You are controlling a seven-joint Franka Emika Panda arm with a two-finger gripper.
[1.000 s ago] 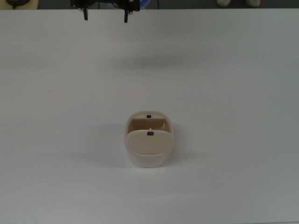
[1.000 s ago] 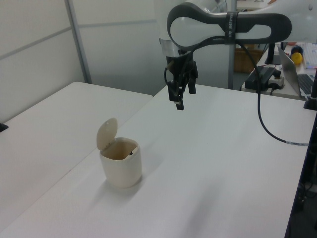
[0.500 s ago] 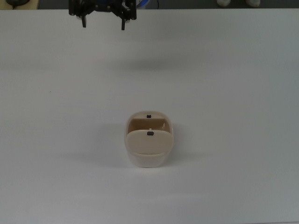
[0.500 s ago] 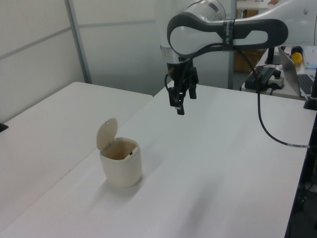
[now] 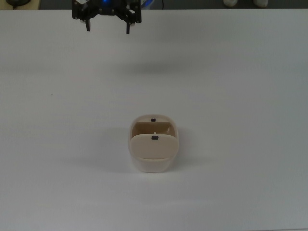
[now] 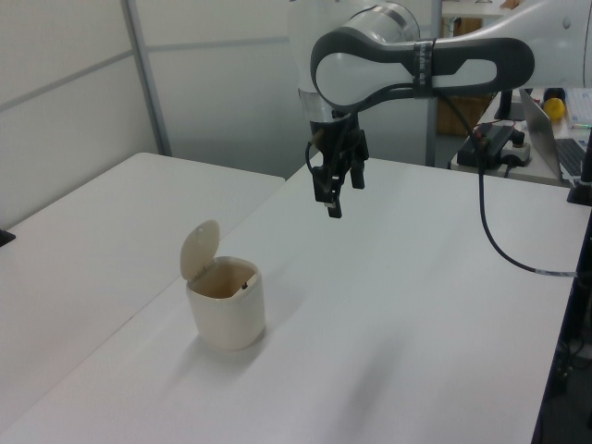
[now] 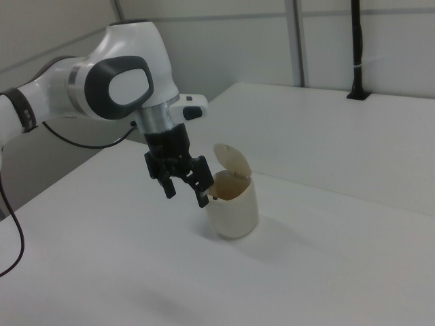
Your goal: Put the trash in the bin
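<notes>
Since a second ago, the black two-finger gripper (image 5: 107, 25) has dropped slightly lower in the top view, its two tips now showing a little further down from the table's far edge; the small beige plastic bin with rounded corners (image 5: 153, 143) has not shifted. No brand, label or writing can be read on any surface.

The white and dark-grey robot arm (image 6: 416, 65) bends in a tight loop above the white matte table (image 6: 398, 305) and points its wrist downward. The gripper (image 6: 332, 190) hangs in the air, well apart from the bin in the left view and on the far side of it. Its jaws are spread, with a clear gap between the two fingers (image 7: 168, 187) and nothing held between them.

The bin (image 6: 227, 301) stands upright on the table. Its smooth round flap lid (image 6: 199, 248) is tipped up, leaving the mouth uncovered, and two small black knobs (image 5: 153, 120) sit near the opening. The wad of trash cannot be seen on the table or in the gripper; whether it lies inside the bin cannot be told.
</notes>
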